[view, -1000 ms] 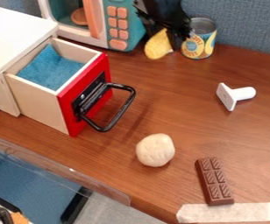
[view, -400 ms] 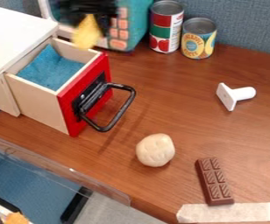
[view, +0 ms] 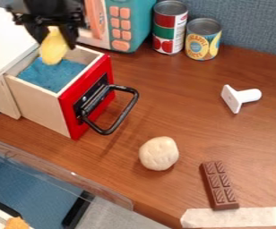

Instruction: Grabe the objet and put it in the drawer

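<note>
camera view: wood table (view: 179, 103), blue wall (view: 254, 24) behind; hand (view: 56, 41) pinches yellow object (view: 54, 49) above drawer (view: 38, 105)

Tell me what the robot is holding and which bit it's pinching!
The gripper holds the yellow thing by its upper end, between its two fingers. The rounded lower end hangs free over the open drawer.
</note>
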